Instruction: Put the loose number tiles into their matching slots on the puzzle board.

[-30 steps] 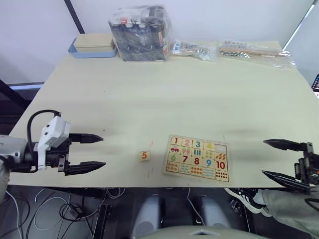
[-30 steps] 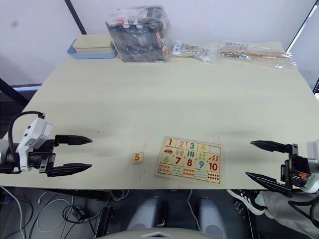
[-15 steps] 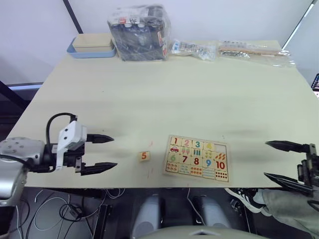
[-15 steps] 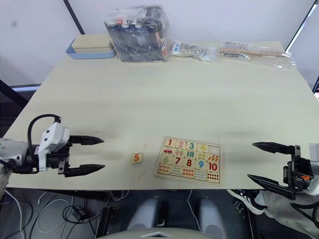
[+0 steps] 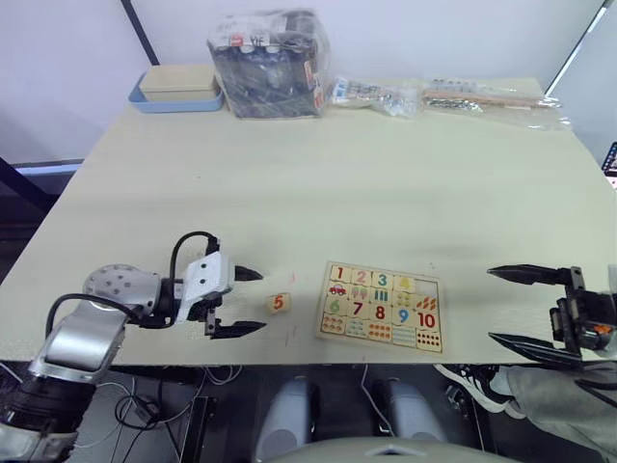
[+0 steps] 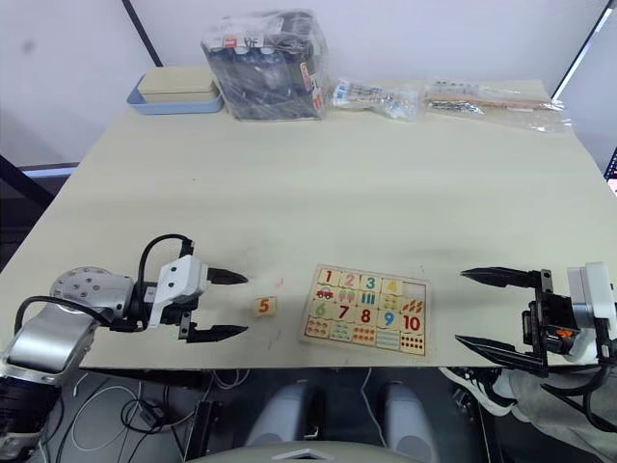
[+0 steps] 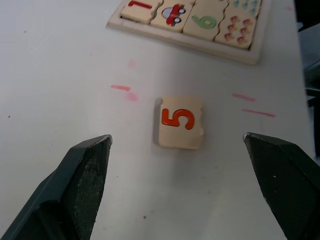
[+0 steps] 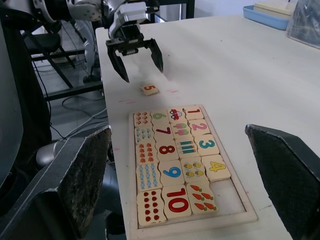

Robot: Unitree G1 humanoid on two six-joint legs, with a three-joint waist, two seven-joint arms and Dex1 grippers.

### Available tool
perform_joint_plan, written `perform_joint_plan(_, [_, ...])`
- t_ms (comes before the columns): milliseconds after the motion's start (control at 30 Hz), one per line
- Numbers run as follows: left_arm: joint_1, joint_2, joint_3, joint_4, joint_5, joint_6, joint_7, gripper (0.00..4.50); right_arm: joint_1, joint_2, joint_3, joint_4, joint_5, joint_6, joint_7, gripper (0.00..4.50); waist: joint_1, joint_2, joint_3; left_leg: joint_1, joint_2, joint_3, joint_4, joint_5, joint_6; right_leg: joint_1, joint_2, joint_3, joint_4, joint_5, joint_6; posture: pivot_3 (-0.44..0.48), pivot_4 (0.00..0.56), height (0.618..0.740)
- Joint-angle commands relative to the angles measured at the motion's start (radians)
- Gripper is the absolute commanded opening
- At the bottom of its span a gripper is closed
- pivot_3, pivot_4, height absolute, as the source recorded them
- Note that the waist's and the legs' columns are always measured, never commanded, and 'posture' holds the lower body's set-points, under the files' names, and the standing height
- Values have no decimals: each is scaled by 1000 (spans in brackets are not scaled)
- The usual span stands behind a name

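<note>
— At the near left of the worktop [image 5: 289, 183], what have we got?

— The left gripper [image 5: 249, 302], low over the surface, jaws spread wide and holding nothing. Just beyond its tips lies the loose tile marked 5 [image 5: 279, 302], flat, digit up, in line with the gap between the two black fingers [image 7: 82, 177] but touched by neither.

— And to the right of that?

— The puzzle board [image 5: 381, 306], near the front edge, close beside the tile but apart from it. Tiles 1 to 4 sit in its top row; the slot [image 8: 231, 192] after the 4 is bare. Rows 6 to 10 and the counting pictures are filled.

— Far right?

— The right gripper [image 6: 490, 308], well apart from the board, jaws wide open and empty.

— Anything at the back?

— A blue tray [image 5: 178, 99] with a beige box, a wrapped dark bundle [image 5: 272, 50], and two clear packets [image 5: 439, 96].
</note>
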Motion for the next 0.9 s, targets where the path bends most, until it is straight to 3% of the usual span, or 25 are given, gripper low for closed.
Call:
perform_joint_plan(33, [-22,-13,-23,24,38,-51,21,4472,-1,-7,-14,-27,11,-4,-6,4500,0,0,0,0,0,0,0,0,0,0,0,0,0,0,0,0,150,740])
perform_joint_plan(267, [-26,-31,-44,57,64,-101,29,4472,3,-6,-18,-24,11,-9,-7,4500,0,0,0,0,0,0,0,0,0,0,0,0,0,0,0,0,150,740])
perform_joint_plan(400, [-19,-45,-44,58,53,-109,27,3750,4,-4,-18,-24,9,-11,-12,4500,0,0,0,0,0,0,0,0,0,0,0,0,1,0,0,0,150,740])
perform_joint_plan(433, [-16,-47,-45,55,50,-112,23,3134,4,-3,-17,-24,8,-11,-12,4500,0,0,0,0,0,0,0,0,0,0,0,0,1,0,0,0,150,740])
perform_joint_plan(467, [-14,-50,-45,54,51,-114,21,2987,4,-3,-15,-24,8,-12,-14,4500,0,0,0,0,0,0,0,0,0,0,0,0,1,0,0,0,150,740])
perform_joint_plan(600, [-13,-55,-43,61,52,-120,18,1220,3,2,-6,-23,2,-16,-18,4500,0,0,0,0,0,0,0,0,0,0,0,0,1,0,0,0,150,740])
perform_joint_plan(633, [-14,-55,-41,62,50,-123,15,979,3,3,-4,-25,2,-16,-20,4500,0,0,0,0,0,0,0,0,0,0,0,0,1,0,0,0,150,740])
perform_joint_plan(900, [-112,-11,-24,14,-23,-28,-64,980,13,7,-16,-35,4,-18,-34,4500,2,0,0,0,0,0,0,0,0,0,0,0,1,0,0,0,150,740])
